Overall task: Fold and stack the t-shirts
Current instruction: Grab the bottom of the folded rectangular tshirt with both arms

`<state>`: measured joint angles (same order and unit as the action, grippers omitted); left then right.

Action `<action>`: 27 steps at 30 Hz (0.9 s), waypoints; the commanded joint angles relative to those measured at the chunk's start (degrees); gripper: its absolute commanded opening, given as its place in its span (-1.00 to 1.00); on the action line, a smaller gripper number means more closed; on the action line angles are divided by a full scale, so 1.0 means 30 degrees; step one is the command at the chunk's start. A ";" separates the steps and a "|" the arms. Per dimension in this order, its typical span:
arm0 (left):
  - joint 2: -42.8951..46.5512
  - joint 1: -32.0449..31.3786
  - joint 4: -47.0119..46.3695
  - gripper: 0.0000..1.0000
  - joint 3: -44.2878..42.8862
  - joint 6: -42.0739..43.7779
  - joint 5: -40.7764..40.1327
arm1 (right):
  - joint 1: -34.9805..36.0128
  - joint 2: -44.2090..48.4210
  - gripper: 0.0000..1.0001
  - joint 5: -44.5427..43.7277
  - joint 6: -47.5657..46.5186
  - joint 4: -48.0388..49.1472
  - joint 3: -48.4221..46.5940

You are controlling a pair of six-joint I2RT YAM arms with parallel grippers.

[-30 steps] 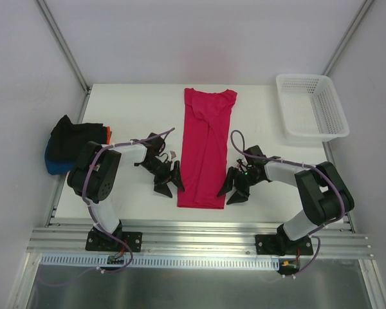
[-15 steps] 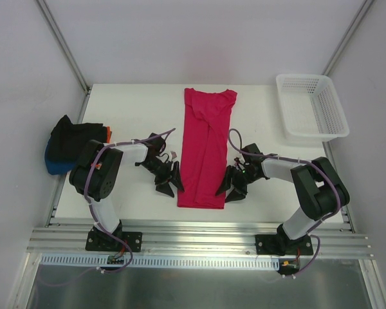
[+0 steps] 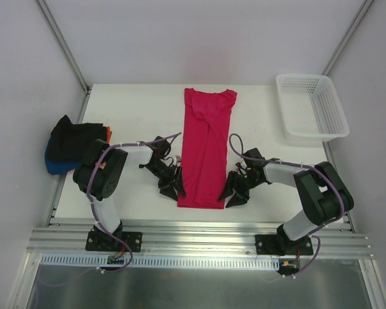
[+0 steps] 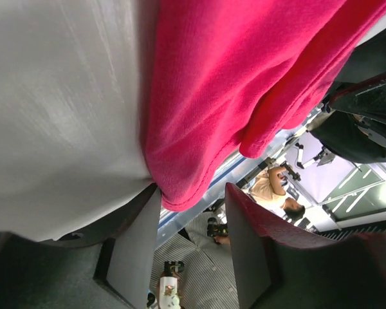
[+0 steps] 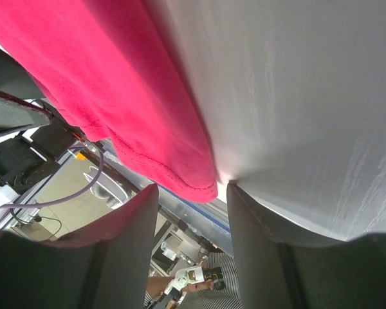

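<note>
White table point(image 3: 135, 109), pale walls point(image 3: 180, 38), crimson-pink shirt point(image 3: 206, 148) centre frame; wrist views show left end effector point(image 4: 192, 203) and right end effector point(image 5: 193, 196) parted around its hem corners.

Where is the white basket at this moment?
In the top view, the basket sits at the far right corner of the table, right of the pink shirt and apart from it.

White table point(image 3: 135, 112), matte top; the wrist views show faint grain streaks on it. Back wall point(image 3: 199, 38) and side walls point(image 3: 19, 96) are plain white. Two aluminium posts point(image 3: 63, 44) slant up from the table's far corners. Slotted aluminium rail point(image 3: 199, 239) runs along the near edge, brushed metal sheet point(image 3: 193, 290) below it. Light is even and diffuse, shadows soft.
</note>
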<state>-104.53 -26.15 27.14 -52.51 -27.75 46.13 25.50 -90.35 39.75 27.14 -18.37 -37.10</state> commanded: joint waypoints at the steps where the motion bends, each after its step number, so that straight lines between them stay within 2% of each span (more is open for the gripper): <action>1: -0.0107 -0.0189 -0.0051 -0.13 0.0072 -0.0272 0.0503 | 0.0086 0.0233 0.01 -0.0973 -0.0373 0.0263 0.0327; 15: -0.0195 -0.0189 -0.0080 -0.26 0.0248 -0.0361 0.0386 | 0.0700 -0.0939 -0.25 -0.0447 0.0007 0.1641 -0.0288; 16: -0.0195 -0.0189 -0.0080 -0.27 0.0277 -0.0331 0.0443 | 0.0759 -0.0968 -0.41 -0.0359 0.0037 0.1786 -0.0347; 18: -0.0254 -0.0189 -0.0139 -0.48 0.0277 -0.0302 0.0590 | 0.0906 -0.1085 -0.57 -0.0271 -0.0021 0.1817 -0.0493; 19: -0.0283 -0.0189 -0.0139 -0.56 0.0277 -0.0302 0.0590 | 0.0964 -0.1086 -0.85 -0.0212 -0.0051 0.1817 -0.0668; 20: -0.0312 -0.0189 -0.0139 -0.77 0.0248 -0.0273 0.0619 | 0.1022 -0.1086 -0.99 -0.0241 -0.0167 0.1643 -0.0815; 23: -0.0254 -0.0160 -0.0110 -1.00 0.0044 -0.0214 0.0532 | 0.0994 -0.0882 -0.99 -0.0475 -0.0576 0.1027 -0.1196; 27: -0.0079 -0.0160 0.0329 -1.00 -0.0629 0.0370 0.0591 | 0.0935 -0.0063 -0.99 -0.0680 -0.1367 0.0035 -0.1839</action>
<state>-105.45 -26.30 26.41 -52.34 -27.94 46.35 28.29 -93.34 38.74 25.61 -15.35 -39.77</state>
